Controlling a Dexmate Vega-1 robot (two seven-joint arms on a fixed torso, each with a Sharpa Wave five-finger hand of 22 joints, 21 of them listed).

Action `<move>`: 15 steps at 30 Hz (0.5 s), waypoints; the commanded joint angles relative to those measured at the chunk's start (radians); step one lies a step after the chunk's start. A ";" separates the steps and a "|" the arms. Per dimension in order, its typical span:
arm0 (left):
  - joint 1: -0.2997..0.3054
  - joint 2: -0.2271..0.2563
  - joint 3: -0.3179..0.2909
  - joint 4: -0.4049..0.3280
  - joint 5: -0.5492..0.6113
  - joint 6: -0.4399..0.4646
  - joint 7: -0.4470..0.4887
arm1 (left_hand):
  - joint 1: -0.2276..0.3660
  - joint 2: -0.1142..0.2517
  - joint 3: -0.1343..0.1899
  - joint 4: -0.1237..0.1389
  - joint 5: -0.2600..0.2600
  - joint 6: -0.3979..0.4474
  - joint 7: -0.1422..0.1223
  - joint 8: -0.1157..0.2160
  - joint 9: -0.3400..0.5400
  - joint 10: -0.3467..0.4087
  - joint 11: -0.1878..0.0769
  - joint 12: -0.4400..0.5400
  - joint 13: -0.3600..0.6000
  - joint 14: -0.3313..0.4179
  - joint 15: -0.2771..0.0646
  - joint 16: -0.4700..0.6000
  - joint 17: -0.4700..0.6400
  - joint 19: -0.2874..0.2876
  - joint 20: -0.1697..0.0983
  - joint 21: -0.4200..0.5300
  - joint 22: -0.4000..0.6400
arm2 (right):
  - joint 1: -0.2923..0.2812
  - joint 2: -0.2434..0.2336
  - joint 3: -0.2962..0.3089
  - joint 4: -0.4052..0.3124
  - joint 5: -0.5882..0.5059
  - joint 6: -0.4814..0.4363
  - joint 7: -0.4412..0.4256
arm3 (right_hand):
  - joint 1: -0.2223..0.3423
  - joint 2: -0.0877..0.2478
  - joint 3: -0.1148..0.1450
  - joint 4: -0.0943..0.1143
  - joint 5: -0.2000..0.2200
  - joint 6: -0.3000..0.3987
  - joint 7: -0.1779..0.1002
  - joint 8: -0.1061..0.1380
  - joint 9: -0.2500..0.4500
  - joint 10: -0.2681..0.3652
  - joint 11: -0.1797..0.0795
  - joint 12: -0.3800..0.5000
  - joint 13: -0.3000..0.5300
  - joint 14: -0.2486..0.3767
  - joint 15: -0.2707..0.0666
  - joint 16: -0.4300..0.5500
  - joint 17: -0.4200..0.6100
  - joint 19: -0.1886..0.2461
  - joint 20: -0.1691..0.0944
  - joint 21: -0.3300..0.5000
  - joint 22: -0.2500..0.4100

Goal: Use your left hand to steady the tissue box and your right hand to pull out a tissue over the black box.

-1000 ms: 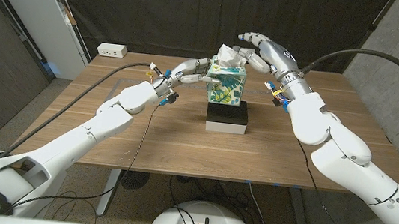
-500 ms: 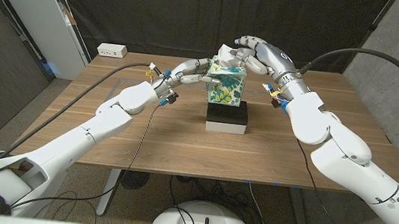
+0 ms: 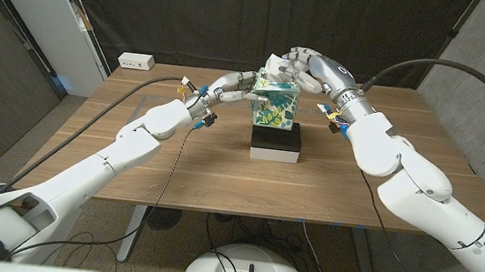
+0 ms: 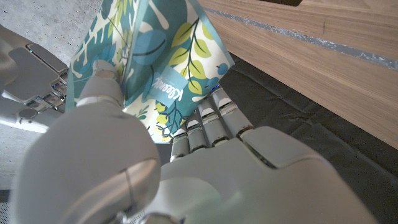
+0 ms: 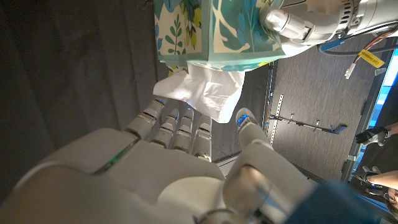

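The teal leaf-print tissue box [image 3: 275,104] stands on the black box [image 3: 277,137] at the table's middle back. My left hand [image 3: 230,86] grips the tissue box [image 4: 155,62] from its left side, thumb on one face and fingers [image 4: 205,118] on another. A white tissue [image 3: 275,64] sticks out of the top. My right hand [image 3: 313,66] hovers over the box top, curled down at the tissue. In the right wrist view the tissue [image 5: 205,93] hangs between my fingers [image 5: 177,121] and thumb, which stand a little apart.
A white power strip [image 3: 136,61] lies at the table's back left corner. Cables trail from both wrists across the wooden table [image 3: 219,179]. A black curtain hangs behind, and a white cabinet [image 3: 46,13] stands to the left.
My right hand has crept left and down over the box top, bringing its fingers around the tissue. The left hand and the box have stayed put.
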 commanded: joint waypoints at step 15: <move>0.040 0.025 -0.018 -0.051 -0.005 0.021 0.021 | -0.023 0.022 0.014 0.007 0.007 0.004 0.012 -0.004 0.002 -0.005 0.014 -0.003 0.005 -0.002 -0.088 -0.003 0.005 -0.005 0.003 -0.008 0.003 | -0.021 0.062 -0.083 0.043 -0.256 0.008 -0.149 | 0.368 -0.038 0.034 -0.010 -0.014 0.440 -0.021 0.194 0.081 0.119 -0.086 0.010 0.002 0.092 -0.129 0.018 0.001 0.124 -0.048 0.022 0.005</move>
